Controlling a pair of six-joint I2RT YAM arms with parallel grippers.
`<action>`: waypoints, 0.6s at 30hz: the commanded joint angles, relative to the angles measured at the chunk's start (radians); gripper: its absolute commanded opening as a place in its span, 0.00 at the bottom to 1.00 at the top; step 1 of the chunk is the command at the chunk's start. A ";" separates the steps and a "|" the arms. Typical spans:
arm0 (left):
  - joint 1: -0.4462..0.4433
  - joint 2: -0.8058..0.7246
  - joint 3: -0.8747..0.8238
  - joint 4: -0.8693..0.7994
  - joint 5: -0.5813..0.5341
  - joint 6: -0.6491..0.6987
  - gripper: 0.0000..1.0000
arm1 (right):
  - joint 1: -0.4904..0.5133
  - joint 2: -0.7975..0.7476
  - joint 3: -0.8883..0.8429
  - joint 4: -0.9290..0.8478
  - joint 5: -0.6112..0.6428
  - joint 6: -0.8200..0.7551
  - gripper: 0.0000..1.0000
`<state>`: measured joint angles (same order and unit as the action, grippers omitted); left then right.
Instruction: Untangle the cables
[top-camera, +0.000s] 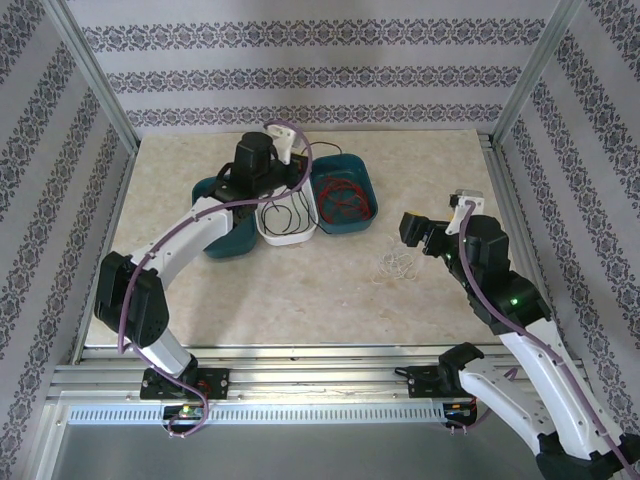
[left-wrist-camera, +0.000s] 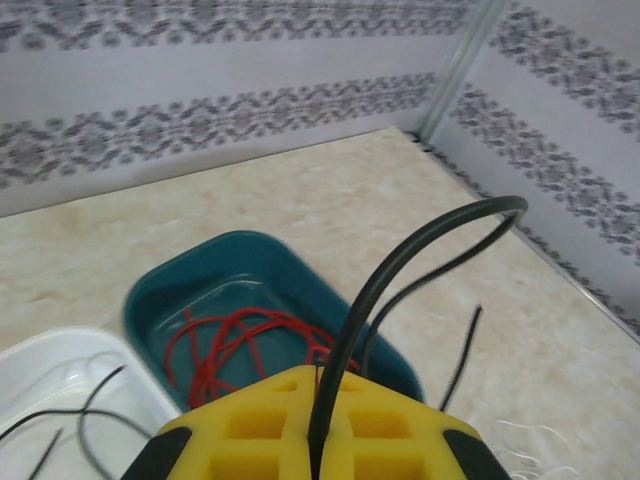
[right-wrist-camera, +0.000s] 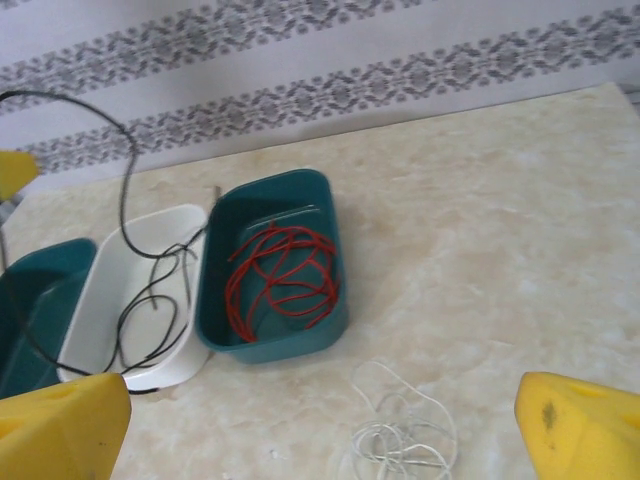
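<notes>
**A:** Reading left to right, what comes first?

**B:** The left gripper (left-wrist-camera: 318, 440). Its jaws are pinched fully together on a black cable (left-wrist-camera: 400, 265), which arches up out of the pads and trails back down. I hold it above the white tray (top-camera: 290, 238), where more black strands lie.

**A:** And beside the tray?

**B:** The teal bin (right-wrist-camera: 335, 250), set against the tray's right side. It holds the red cables (right-wrist-camera: 280, 280) in a loose coil.

**A:** What remains outside the containers?

**B:** The whitish cable (right-wrist-camera: 400, 440). It lies on the tabletop (right-wrist-camera: 520, 250), near the bin's front corner but apart from it. It is a loose tangle of loops with no clear long axis.

**A:** Which arm is nearer?

**B:** The right one. The right gripper (right-wrist-camera: 320, 428) has its jaws spread wide and empty. The tangle sits below them, slightly toward the right-hand pad. My left arm is well apart and occupied, so I judge that the coming move is a straight descent of the right jaws onto the tangle.
</notes>
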<state>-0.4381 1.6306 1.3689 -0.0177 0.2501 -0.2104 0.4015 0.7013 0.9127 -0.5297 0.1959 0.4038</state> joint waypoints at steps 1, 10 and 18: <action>0.045 -0.048 -0.024 -0.041 -0.056 -0.031 0.00 | -0.028 -0.005 -0.031 -0.046 0.049 0.049 0.98; 0.118 -0.029 -0.067 -0.074 -0.187 -0.003 0.00 | -0.061 -0.004 -0.066 -0.038 0.013 0.080 0.98; 0.127 0.062 -0.071 -0.037 -0.229 0.025 0.00 | -0.069 -0.014 -0.076 -0.051 0.007 0.084 0.98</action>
<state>-0.3248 1.6554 1.3109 -0.0715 0.0658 -0.2127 0.3420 0.7006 0.8528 -0.5674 0.2016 0.4732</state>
